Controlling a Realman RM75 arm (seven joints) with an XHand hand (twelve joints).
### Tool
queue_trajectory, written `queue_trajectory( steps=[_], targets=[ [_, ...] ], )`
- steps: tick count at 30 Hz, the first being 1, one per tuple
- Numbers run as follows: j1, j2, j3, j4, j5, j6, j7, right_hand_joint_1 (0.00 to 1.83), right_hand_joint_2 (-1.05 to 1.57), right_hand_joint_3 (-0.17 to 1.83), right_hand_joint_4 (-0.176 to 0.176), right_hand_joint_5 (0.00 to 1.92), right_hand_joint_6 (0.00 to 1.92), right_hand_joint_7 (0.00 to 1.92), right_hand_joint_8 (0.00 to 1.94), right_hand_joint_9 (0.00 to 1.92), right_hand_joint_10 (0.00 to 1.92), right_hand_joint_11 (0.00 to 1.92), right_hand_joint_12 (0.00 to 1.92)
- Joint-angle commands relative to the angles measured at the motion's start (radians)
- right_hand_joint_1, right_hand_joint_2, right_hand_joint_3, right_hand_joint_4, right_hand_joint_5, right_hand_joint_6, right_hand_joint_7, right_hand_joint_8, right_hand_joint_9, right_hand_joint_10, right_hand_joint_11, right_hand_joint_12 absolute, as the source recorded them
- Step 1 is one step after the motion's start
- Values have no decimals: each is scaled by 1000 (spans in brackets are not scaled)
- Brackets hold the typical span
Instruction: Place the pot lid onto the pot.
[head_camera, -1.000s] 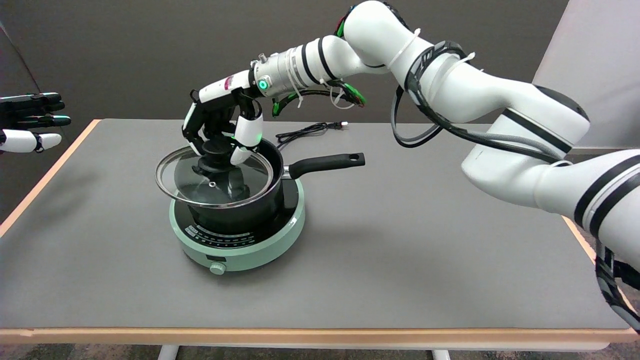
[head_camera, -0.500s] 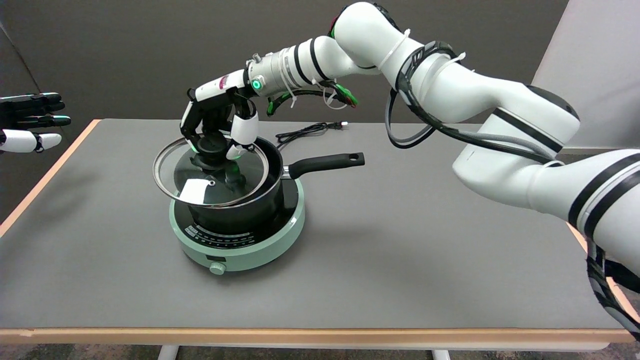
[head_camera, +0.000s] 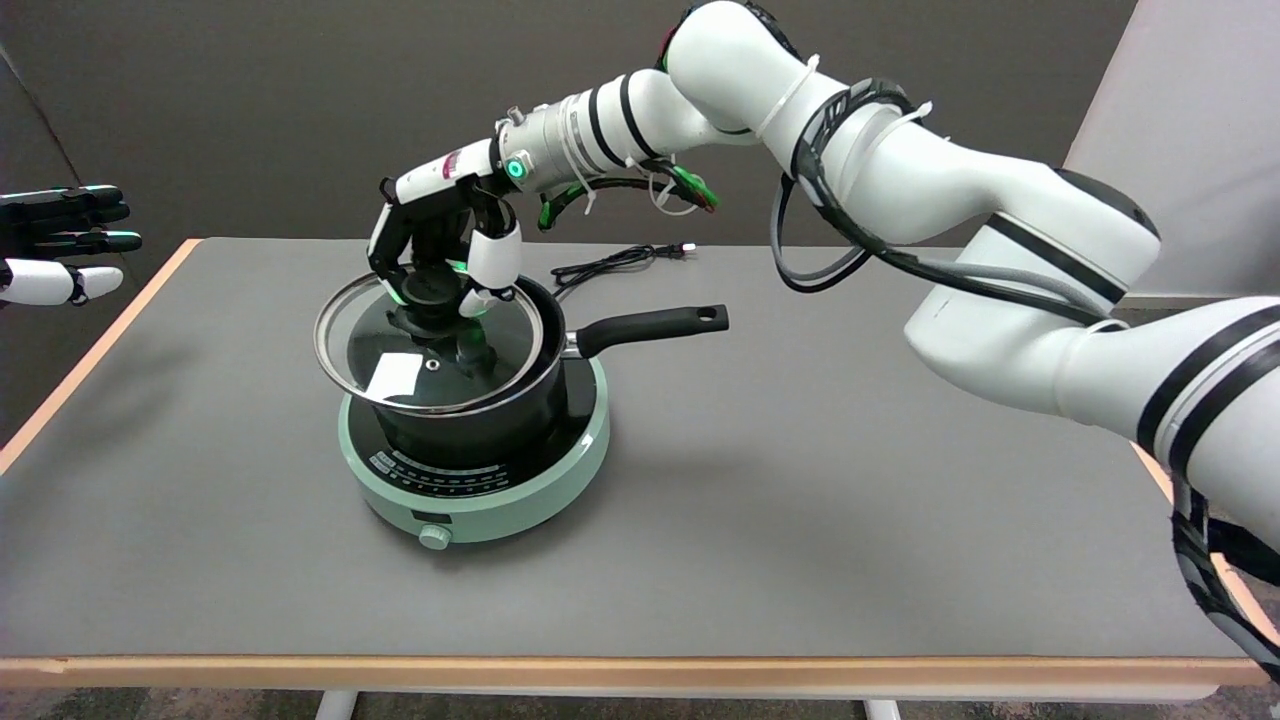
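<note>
Rightward by a touch since half a second ago goes the round glass pot lid with its steel rim (head_camera: 432, 350), and it sits more nearly over the black saucepan (head_camera: 470, 410) now than it did then. My right hand (head_camera: 440, 262) is clamped around the lid's black knob from above, fingers curled down on both sides of it. I read the lid as tilted, its left edge overhanging the pot's left wall, its right edge tucked close to the rim near the long black handle (head_camera: 650, 327), which points right. So the relation I care about: the pot's centre lies just right of and below the lid's centre. I judge I need a small nudge right, a levelling, then a drop. Beneath it all stands the mint-green induction cooker (head_camera: 480, 500) on the grey table (head_camera: 800, 500).
</note>
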Motion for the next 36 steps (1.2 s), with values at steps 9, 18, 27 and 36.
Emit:
queue_trajectory(
  steps=[9,18,27,36],
  targets=[
    [5,68,2,93,-90,-43,45,1374,767,721,176,710,1181,964,1254,866,1871,730,1519],
    [11,67,-3,103,-121,-41,45,1374,766,725,176,708,1188,962,1258,867,1873,736,1513],
    [7,63,-5,98,-121,-43,45,1374,765,724,176,710,1183,965,1254,869,1870,738,1512],
    [5,61,-1,99,-112,-53,43,1367,814,647,176,698,1197,939,1256,861,1879,733,1551]
  ],
)
